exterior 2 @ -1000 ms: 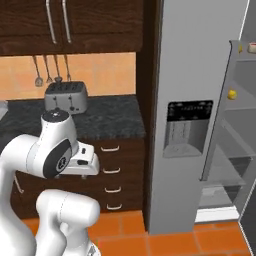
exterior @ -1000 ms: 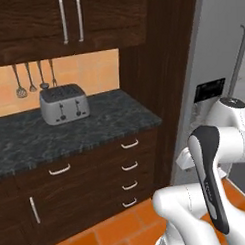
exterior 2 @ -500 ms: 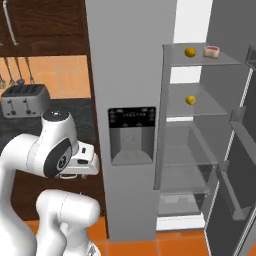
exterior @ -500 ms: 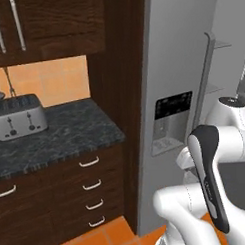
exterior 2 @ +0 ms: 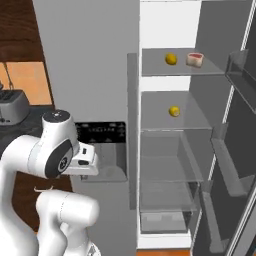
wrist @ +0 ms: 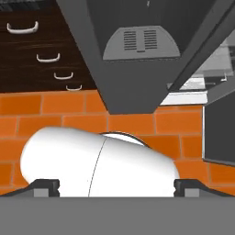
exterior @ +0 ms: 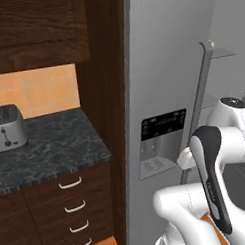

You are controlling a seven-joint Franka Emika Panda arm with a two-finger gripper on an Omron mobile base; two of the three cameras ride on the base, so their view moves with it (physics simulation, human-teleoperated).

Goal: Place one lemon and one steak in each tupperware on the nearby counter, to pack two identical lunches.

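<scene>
- The claw [wrist: 117, 186] is spread wide and holds nothing; it points down at the orange tile floor [wrist: 55, 120] in front of the fridge [exterior 2: 90, 75].
- The fridge door stands open on the right.
- One lemon [exterior 2: 171, 59] lies on the top shelf [exterior 2: 210, 70], just left of a steak [exterior 2: 195, 59].
- A second lemon [exterior 2: 174, 111] lies on the shelf below.
- The counter [exterior: 50, 147] is left of the fridge, with a toaster [exterior: 7, 128] at its far left.
- Drawers [exterior: 72, 196] sit under the counter.

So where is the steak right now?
In the right base view the steak lies on the open fridge's top shelf, just right of a lemon.
</scene>
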